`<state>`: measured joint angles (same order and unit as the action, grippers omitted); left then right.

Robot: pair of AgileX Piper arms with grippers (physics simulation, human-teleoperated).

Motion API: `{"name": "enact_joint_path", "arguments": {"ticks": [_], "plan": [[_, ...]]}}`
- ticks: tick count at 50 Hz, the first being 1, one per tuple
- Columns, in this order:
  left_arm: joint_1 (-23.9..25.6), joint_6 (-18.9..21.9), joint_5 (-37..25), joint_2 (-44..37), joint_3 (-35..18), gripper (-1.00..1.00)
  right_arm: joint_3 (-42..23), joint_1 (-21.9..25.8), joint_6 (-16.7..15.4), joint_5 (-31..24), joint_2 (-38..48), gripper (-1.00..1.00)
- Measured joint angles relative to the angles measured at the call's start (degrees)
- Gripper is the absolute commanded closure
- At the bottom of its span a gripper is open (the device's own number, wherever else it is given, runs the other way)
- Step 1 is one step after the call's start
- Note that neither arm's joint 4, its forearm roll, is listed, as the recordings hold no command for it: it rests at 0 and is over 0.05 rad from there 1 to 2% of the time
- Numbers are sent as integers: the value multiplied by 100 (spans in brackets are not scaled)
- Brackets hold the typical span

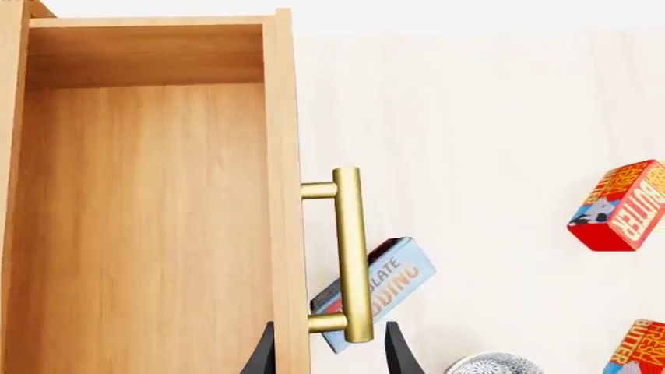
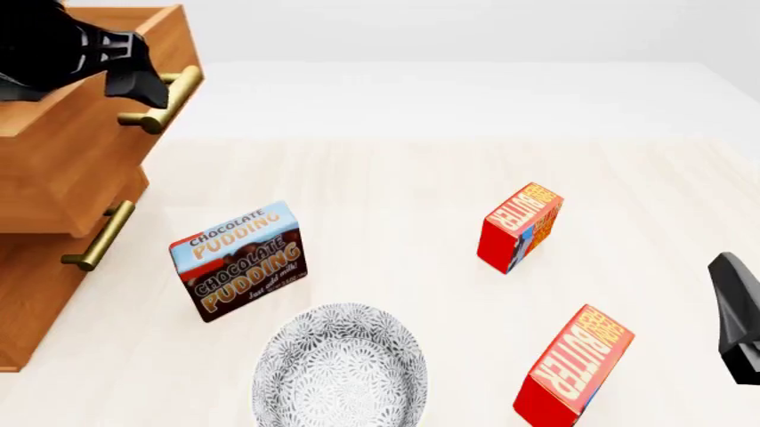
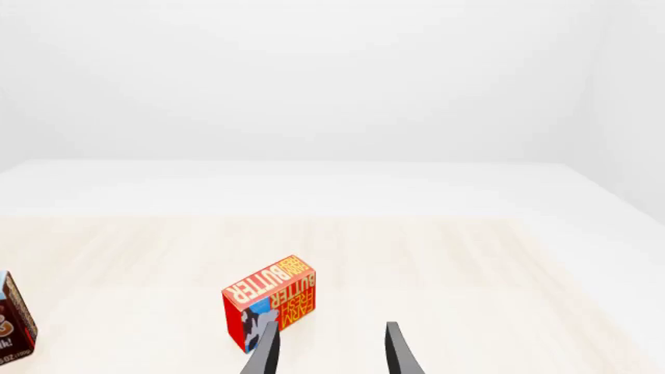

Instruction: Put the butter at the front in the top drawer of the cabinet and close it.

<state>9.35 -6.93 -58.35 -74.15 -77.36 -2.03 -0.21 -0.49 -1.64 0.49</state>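
A: Where's your left gripper (image 1: 330,354)?
B: At the top drawer (image 1: 146,218). Jaws spread, the brass handle (image 1: 348,249) sits between the fingers and isn't clamped. The drawer is pulled out of the cabinet (image 2: 48,267).
A: And the butter (image 2: 521,227)?
B: Standing on the table (image 2: 392,187), right of centre, the end with the blue-and-white patch facing you. It's well apart from the drawer.
A: Your right gripper (image 3: 330,351)?
B: Released, holding nothing. It's low at the near right, and the butter is just past one fingertip.
A: What else is there?
B: A second butter box (image 2: 574,365) nearer you, the pudding box (image 2: 238,262) by the cabinet, and the patterned bowl (image 2: 338,374) at the near edge
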Motion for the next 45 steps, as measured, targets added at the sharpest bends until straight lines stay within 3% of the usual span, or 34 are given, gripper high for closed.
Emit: {"name": "enact_joint_path", "arguments": {"ticks": [45], "plan": [[766,-274,108,-284,-121,-100,0,0,0,0,0,-100]]}}
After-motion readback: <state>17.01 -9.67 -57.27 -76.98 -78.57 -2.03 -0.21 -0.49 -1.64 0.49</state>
